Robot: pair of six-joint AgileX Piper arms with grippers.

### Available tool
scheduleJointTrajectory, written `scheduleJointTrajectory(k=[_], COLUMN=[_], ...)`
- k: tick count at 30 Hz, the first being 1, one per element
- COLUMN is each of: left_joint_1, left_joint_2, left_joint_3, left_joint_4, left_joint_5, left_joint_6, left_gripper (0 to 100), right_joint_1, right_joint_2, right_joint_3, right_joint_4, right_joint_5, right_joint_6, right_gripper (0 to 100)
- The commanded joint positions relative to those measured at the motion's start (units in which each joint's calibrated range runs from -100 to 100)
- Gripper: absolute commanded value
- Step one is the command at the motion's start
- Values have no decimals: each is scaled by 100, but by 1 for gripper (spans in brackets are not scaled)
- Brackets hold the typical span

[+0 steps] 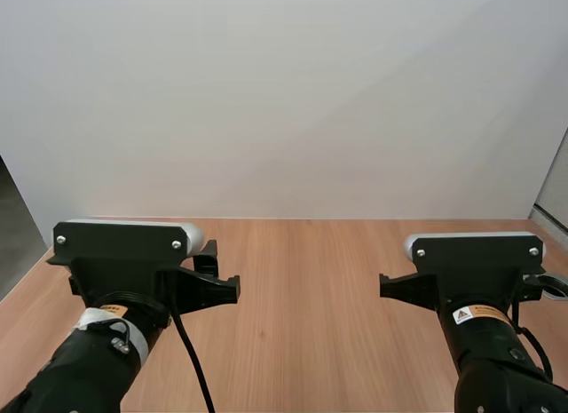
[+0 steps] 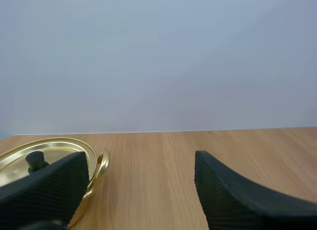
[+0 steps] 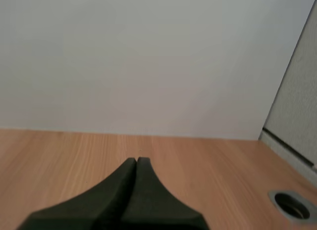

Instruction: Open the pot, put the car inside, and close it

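– Gold-coloured metal, that pot: where does it stand?
– On the wooden table, near the left gripper at about its ten o'clock, partly hidden behind one of its fingers.
– Open or closed?
– Closed. The lid lies flat on it, its black knob upright in the middle. A loop handle sticks out at the rim, on the side towards the gap between the fingers.
– And those fingers?
– Spread wide, ribbed inner faces turned to each other, with only bare table between them.
– The right gripper?
– Its fingers are pressed together into one dark wedge, pinching nothing. At about its two o'clock a round cable hole is set into the tabletop, close to a grey side panel.
– From above?
– The left arm is at the table's seven o'clock and the right arm at five o'clock. They are well apart, both pointing to twelve, towards a plain white wall.
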Motion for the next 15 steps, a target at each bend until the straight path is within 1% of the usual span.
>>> scheduleJointTrajectory(k=[1,3,6,8,10,13,15], left_joint_1=[-3,-3,-3,-3,-3,-3,-3], left_joint_2=[-364,-364,-364,-364,-364,-369,-369], left_joint_3=[332,664,1195,1195,1195,1195,1195], left_joint_4=[-27,-27,6,115,297,195,195], left_joint_5=[-31,-520,-1229,-1207,-602,-623,-623], left_joint_6=[-81,-81,-63,-8,27,40,40], left_gripper=[100,100,100,100,100,100,100], right_joint_1=[-118,-136,-136,-173,-231,-304,-303], right_joint_2=[-79,-268,-488,-656,-880,-1239,-1470], right_joint_3=[203,203,203,203,203,203,203], right_joint_4=[-71,-71,-71,-25,-25,-10,32], right_joint_5=[1410,2121,2813,3097,3606,4363,4365], right_joint_6=[-18,-18,-18,-18,-18,-18,-18], right_gripper=[0,0,0,0,0,0,0])
